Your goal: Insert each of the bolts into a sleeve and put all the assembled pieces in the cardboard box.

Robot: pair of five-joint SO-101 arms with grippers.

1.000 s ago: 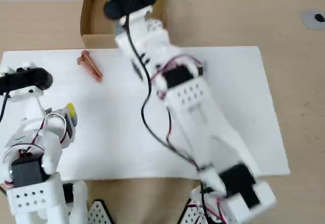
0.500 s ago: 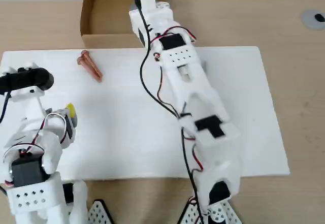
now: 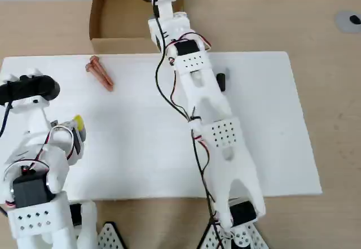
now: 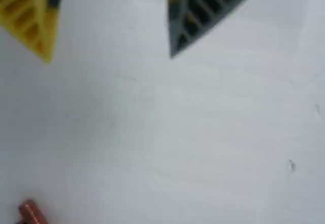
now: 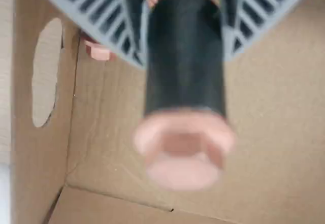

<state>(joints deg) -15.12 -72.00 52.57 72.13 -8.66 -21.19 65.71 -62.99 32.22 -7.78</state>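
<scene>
The right fingers [image 5: 127, 41] pinch a sleeve [image 5: 185, 76] with a bolt [image 5: 183, 148] through it, held inside the box [image 5: 284, 112] above its floor. The left fingers [image 4: 183, 31] are spread over the white mat [image 3: 130, 136] on the counter [image 3: 333, 91]. Two loose bolts [image 3: 100, 72] lie together near the mat's far edge, close to the box. A spare sleeve [image 3: 221, 81] lies on the mat beside the right arm [image 3: 214, 125].

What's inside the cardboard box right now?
The right tool holds a black sleeve with a bolt over the cardboard box floor. A copper piece behind is mostly covered.
</scene>
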